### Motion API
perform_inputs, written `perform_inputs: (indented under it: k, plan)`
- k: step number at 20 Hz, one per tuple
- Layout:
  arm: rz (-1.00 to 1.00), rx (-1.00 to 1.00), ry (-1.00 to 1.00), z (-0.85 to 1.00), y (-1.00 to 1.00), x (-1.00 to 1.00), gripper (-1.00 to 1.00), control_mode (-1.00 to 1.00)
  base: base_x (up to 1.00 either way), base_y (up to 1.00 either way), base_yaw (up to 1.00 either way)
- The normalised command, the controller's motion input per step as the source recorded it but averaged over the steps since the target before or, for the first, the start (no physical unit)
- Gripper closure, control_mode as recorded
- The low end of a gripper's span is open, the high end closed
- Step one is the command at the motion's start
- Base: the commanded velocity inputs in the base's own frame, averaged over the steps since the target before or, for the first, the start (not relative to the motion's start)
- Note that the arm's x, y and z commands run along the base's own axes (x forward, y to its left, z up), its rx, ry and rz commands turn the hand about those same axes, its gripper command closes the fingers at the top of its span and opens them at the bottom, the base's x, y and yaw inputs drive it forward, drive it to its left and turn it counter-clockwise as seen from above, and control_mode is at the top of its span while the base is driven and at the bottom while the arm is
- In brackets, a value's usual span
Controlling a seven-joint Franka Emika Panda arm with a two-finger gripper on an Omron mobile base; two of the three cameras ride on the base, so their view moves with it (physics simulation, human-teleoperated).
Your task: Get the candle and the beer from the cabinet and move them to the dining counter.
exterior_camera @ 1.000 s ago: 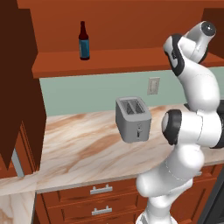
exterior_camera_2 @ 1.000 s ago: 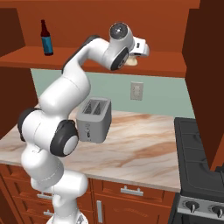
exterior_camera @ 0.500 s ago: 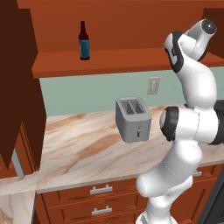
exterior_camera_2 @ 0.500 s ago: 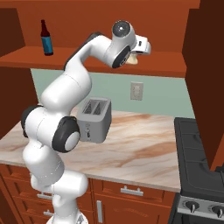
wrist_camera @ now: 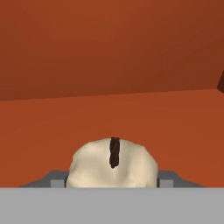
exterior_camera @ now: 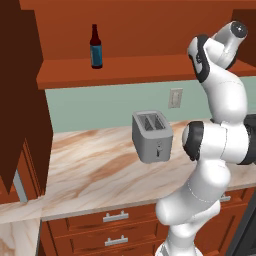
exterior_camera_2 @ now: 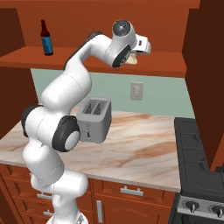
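- Up on the cabinet (exterior_camera: 125, 72) shelf, both things wait to go: the candle (wrist_camera: 113, 165) is near the right end and the beer (exterior_camera: 96, 47) stands tall near the left end, well apart from it.
- Nothing has got to the dining counter yet, I think, so both trips are left to do.
- First comes the candle. The gripper (exterior_camera_2: 139, 56) reaches into the cabinet right at it. The beer looks untouched.
- From the hand view, the candle sits very close, between the two grey finger tips (wrist_camera: 56, 179), one on each side of it. The jaws look partly closed around the candle. I cannot tell if they press on it yet, so I cannot say the candle is held.
- That hand view also shows the dark wick (wrist_camera: 114, 152) on top of the candle, and the bare shelf floor and back wall behind it.
- From the right base view, a bit of the cream candle (exterior_camera_2: 132, 59) peeks out just under the hand, near the front edge of the shelf. The beer (exterior_camera_2: 45, 38) shows far off at the left end of the shelf.
- From the left base view, the arm's top joint is up by the right end of the shelf, and the beer with its blue label shows clearly.
- Both base views show the grey toaster (exterior_camera: 152, 135) on the marbled counter (exterior_camera: 90, 170) below, close to the wall, and the right one shows the dark stove (exterior_camera_2: 199, 153) at that counter's right end.
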Motion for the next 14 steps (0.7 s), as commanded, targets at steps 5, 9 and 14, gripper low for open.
perform_inputs:
  k: [5,9,14]
  plan:
    - [0.00,0.00,0.00,-0.02,0.00,-0.12,1.00,-1.00,0.00,0.00,0.00]
    - [0.00,0.00,-0.03,-0.04,0.00,-0.39,1.00,-1.00,0.00,0.00,0.00]
    - [0.00,0.00,-0.09,-0.04,-0.01,-0.72,1.00,-1.00,0.00,0.00,0.00]
